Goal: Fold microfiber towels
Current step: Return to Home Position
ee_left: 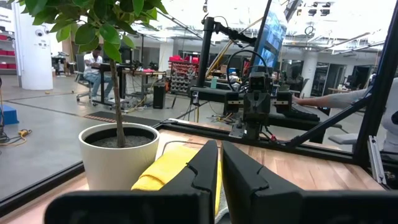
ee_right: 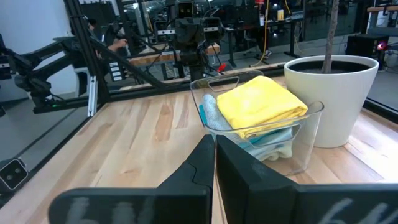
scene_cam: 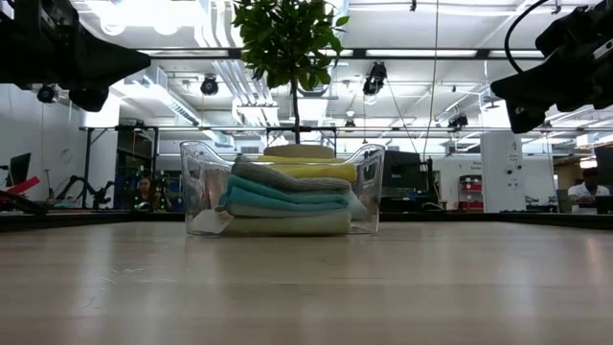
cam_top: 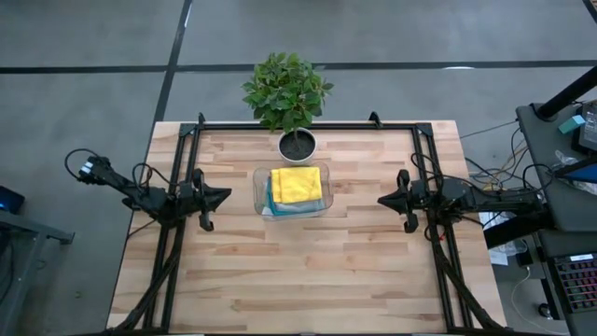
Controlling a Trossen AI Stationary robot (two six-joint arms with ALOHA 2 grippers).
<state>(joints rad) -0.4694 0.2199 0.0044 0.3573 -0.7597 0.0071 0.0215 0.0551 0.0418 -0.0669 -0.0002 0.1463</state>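
Both arms lie low and level over the sides of the bench, each pointing inward toward the middle. The left tool hangs over the left part of the bench, well apart from the tray. Its two fingers are drawn almost together, with only a thin slit between them, and they grip nothing. The right tool mirrors it on the right side, likewise closed to a thin slit and empty. In the low view both tools sit high above the bench top, not touching it.

Between them, in the middle of the bench, stands a clear plastic tray holding the folded towels in one stack. The yellow towel lies on top, with the grey towel under it. Below these come the teal towel, a light blue towel and a pale green towel at the bottom. A potted plant stands just behind the tray.
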